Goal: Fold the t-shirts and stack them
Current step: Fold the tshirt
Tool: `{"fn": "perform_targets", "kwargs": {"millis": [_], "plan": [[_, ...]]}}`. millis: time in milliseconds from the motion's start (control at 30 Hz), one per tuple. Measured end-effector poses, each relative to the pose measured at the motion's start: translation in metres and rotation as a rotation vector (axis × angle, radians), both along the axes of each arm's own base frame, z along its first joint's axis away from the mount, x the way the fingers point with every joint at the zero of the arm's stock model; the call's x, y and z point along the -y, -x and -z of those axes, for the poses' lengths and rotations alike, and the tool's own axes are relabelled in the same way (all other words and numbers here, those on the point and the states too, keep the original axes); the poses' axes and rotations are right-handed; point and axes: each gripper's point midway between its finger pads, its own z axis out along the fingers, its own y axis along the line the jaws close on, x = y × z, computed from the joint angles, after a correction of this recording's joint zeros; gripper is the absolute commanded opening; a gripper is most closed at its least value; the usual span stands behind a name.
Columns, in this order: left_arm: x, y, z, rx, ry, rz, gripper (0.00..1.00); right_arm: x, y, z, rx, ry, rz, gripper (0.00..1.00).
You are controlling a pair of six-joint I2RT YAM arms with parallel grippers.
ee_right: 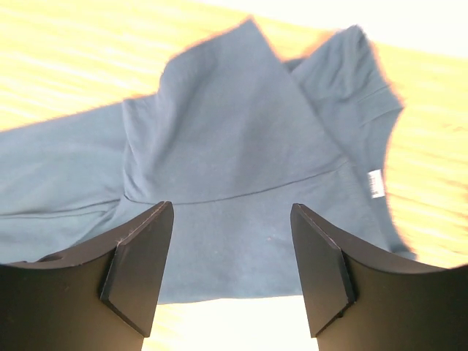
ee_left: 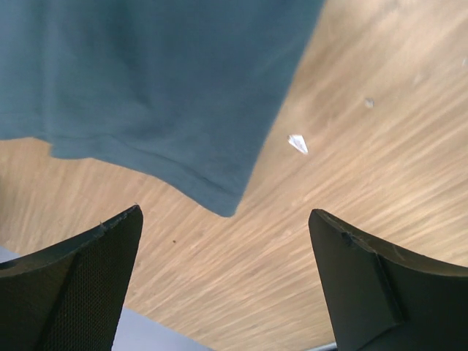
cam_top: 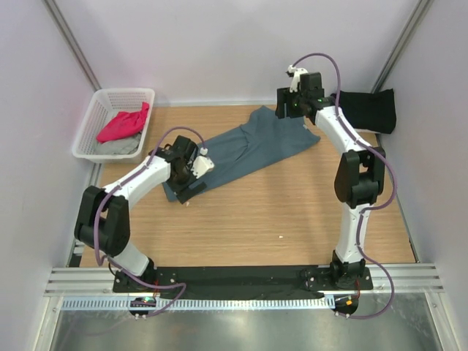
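Observation:
A slate blue-grey t-shirt (cam_top: 248,150) lies spread in a slant across the wooden table (cam_top: 292,219). My left gripper (cam_top: 189,187) hovers open over its near-left end. In the left wrist view a hem corner of this t-shirt (ee_left: 161,88) points toward the gap of the left gripper (ee_left: 225,213), with bare wood between the jaws. My right gripper (cam_top: 291,112) stands open above the far-right end. There the cloth (ee_right: 241,146) with a small white label (ee_right: 376,183) lies under the right gripper (ee_right: 230,208). A black t-shirt (cam_top: 370,110) lies at the back right.
A white mesh basket (cam_top: 95,124) at the back left holds a magenta-pink t-shirt (cam_top: 124,123) on top of a light grey one (cam_top: 121,146). A small white scrap (ee_left: 297,143) lies on the wood near the shirt's corner. Walls close in on three sides.

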Motion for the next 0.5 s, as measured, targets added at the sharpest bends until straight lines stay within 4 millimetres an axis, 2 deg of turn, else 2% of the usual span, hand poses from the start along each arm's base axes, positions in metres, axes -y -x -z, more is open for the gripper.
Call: {"fn": "perform_targets", "kwargs": {"millis": [67, 133, 367, 500], "plan": [[-0.008, 0.011, 0.013, -0.046, -0.029, 0.046, 0.91, 0.003, 0.003, -0.015, 0.035, 0.005, 0.004, 0.72], [-0.011, 0.013, 0.019, -0.071, -0.04, 0.078, 0.9, 0.004, 0.006, -0.015, 0.038, 0.011, 0.006, 0.71], [-0.015, 0.011, 0.036, -0.136, -0.027, 0.09, 0.83, 0.007, 0.02, 0.039, -0.084, 0.036, 0.006, 0.71], [-0.011, 0.013, 0.046, -0.176, -0.007, 0.089, 0.75, 0.008, 0.023, 0.052, -0.116, 0.043, 0.006, 0.72]]}}
